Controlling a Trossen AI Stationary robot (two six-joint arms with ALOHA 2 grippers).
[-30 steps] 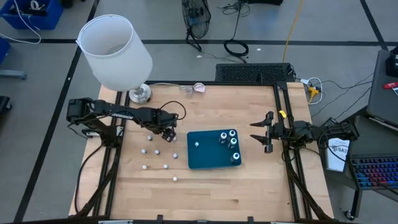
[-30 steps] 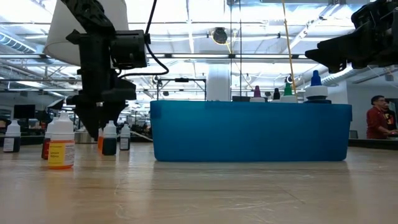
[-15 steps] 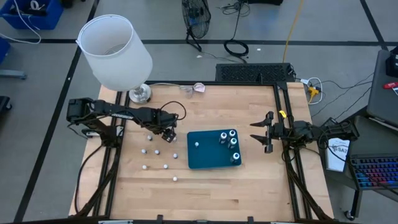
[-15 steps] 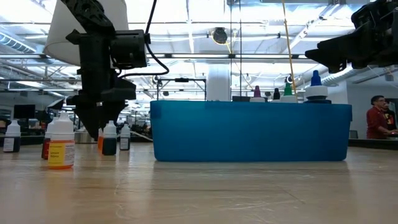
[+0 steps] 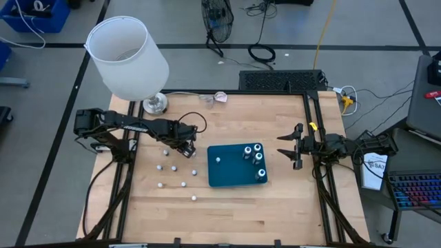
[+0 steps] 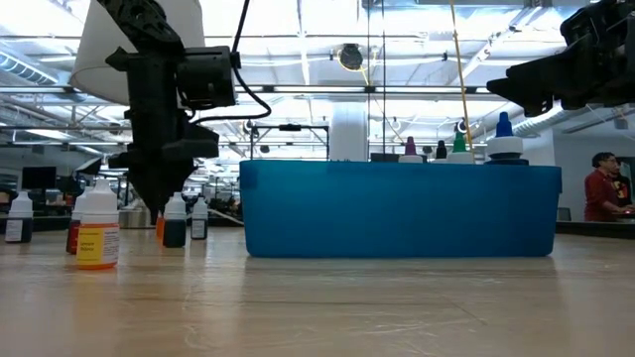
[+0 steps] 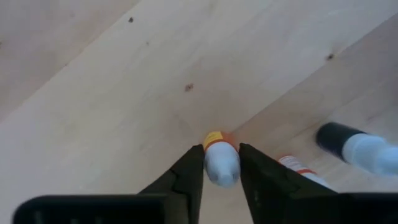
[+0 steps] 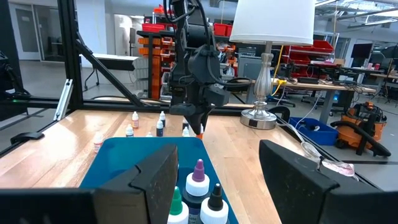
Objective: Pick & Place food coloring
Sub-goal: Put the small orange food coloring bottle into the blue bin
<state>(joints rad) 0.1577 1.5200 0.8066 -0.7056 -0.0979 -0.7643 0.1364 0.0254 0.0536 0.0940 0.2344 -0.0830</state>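
A small food coloring bottle (image 7: 221,163) with a white cap and an orange body stands on the wood table left of the teal-blue tray (image 5: 227,176). My left gripper (image 5: 186,147) is above it, pointing down, shut on it; the low view shows the gripper (image 6: 159,203) above a bit of orange. Several more bottles (image 5: 256,157) stand in the tray. Others (image 5: 172,168) are scattered on the table left of it. My right gripper (image 5: 293,146) waits open, right of the tray and above the table. My left gripper pinches the bottle's white cap (image 7: 221,169) between its two fingers (image 7: 186,177). They come from above, pointing down, one on each side of the cap. The bottle is upright below them, its orange body (image 7: 214,137) toward the table.
A white-shaded lamp (image 5: 127,58) stands at the table's far left corner on a metal base (image 5: 154,103). A dark bottle (image 7: 354,146) stands beside the held one. A crumpled wrapper (image 5: 219,97) lies at the far edge. A person (image 6: 600,188) is in the room behind.
My left gripper has shut on the orange bottle's cap, staying where it was. The bottle has not moved.
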